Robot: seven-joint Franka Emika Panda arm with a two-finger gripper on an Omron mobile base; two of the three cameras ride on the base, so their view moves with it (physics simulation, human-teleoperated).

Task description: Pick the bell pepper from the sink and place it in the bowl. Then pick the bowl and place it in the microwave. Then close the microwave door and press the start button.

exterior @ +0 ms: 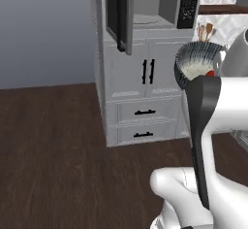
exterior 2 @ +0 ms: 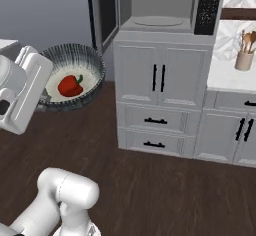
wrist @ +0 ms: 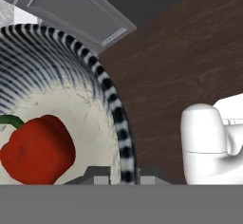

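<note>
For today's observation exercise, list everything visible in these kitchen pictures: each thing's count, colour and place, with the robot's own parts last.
bowl: one, dark speckled outside, pale inside, held up above the floor
bell pepper: one, red, inside the bowl
microwave: one, grey, built in above the cabinets
microwave door: one, dark glass, swung open
utensil holder: one, beige, on the white counter
cabinets: grey, black handles
floor: dark wood
gripper: one, shut on the bowl's rim

Home kitchen: built-in microwave (exterior 2: 165, 7), grey cabinets (exterior 2: 160, 95), utensil jar (exterior 2: 244, 60) on counter (exterior 2: 225, 80).
</note>
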